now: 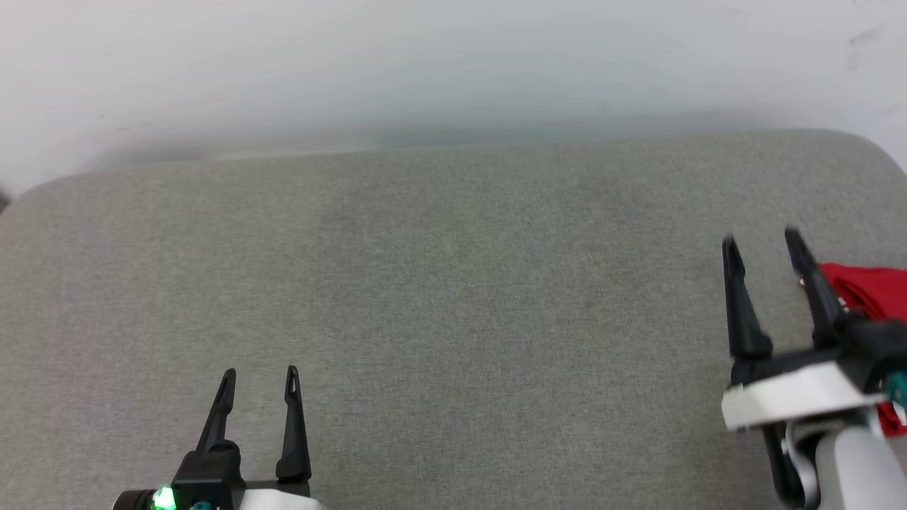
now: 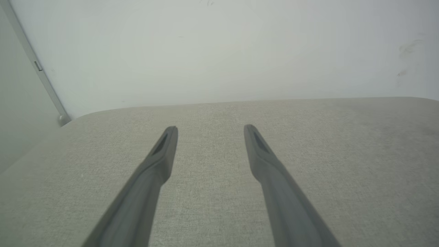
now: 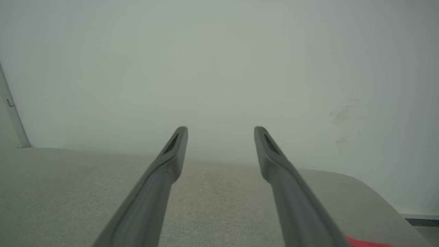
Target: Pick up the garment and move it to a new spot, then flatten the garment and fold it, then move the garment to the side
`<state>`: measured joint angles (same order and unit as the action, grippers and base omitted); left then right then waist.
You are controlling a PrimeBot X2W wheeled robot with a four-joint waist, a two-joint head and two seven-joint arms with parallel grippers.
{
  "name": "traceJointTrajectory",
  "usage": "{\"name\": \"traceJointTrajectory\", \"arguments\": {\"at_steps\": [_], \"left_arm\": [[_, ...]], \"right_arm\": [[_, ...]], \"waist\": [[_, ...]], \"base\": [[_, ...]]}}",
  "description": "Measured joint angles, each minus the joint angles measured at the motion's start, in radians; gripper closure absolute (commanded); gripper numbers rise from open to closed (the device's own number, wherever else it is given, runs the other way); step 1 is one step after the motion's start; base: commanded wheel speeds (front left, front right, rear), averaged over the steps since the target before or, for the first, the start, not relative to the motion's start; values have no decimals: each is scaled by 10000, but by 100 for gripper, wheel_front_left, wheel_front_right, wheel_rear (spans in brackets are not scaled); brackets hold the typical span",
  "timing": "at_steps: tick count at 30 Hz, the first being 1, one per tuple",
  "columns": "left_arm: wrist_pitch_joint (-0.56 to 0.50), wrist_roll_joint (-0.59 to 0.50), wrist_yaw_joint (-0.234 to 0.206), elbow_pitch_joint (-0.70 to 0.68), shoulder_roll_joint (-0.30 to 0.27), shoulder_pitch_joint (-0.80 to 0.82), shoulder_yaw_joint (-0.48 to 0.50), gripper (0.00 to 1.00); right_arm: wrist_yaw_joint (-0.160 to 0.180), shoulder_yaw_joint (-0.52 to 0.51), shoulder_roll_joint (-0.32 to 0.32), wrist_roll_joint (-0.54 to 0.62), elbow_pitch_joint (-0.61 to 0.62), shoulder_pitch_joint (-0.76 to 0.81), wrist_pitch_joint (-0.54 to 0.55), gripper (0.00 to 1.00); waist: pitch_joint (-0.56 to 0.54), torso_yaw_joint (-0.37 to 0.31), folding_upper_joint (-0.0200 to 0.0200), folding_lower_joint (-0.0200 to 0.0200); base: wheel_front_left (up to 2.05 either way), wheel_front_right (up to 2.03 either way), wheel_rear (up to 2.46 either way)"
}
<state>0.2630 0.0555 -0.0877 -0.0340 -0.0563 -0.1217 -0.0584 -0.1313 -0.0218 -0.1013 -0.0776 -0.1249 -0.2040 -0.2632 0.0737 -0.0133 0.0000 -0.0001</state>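
Garment (image 1: 875, 290): red bunched cloth at the far right of the head view, lying on the grey fabric surface (image 1: 453, 283). It is cut off by the frame edge and partly hidden behind the right arm's wrist. No lettering or sleeves can be made out from here. A red sliver (image 3: 368, 243) also shows at the bottom right of the right wrist view.

Right gripper (image 1: 761, 239): fingers spread wide, nothing between them. Its outer finger overlaps the garment's near edge in the head view; I cannot tell whether they touch. In its own wrist view the gripper (image 3: 221, 128) points over the surface toward the pale wall (image 3: 219, 68).

Left gripper (image 1: 261, 372): low left, spread wide and holding nothing, well apart from the garment. The left wrist view shows this gripper (image 2: 210, 127) over bare fabric.

Edges: the far edge of the surface runs along the wall and both far corners are rounded. The garment sits near the right side. From the centre across to the left is open grey fabric.
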Motion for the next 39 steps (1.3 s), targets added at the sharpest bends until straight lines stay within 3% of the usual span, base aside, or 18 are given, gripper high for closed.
{"name": "traceJointTrajectory", "arguments": {"at_steps": [9,24,25,29,39], "left_arm": [[0,23,98,224,23,-341,117,0],[0,92,263,345,42,-584,257,0],[0,94,261,387,42,-585,263,100],[-36,169,263,729,46,-593,251,100],[-407,2336,445,972,-8,-472,290,100]], "right_arm": [[2,-188,422,-150,623,2121,0,0],[2,-130,485,-539,840,2910,-2,0],[2,-121,487,-539,811,2910,-2,100],[2,-94,485,-614,483,2928,33,100],[2,-63,460,-2654,251,2880,433,100]], "waist": [[-424,232,0,0],[-585,330,0,0],[-582,337,0,0],[-583,337,0,0],[-593,320,0,0]], "base": [[0,0,0],[0,0,0],[0,0,0],[0,0,0],[0,0,0]]}}
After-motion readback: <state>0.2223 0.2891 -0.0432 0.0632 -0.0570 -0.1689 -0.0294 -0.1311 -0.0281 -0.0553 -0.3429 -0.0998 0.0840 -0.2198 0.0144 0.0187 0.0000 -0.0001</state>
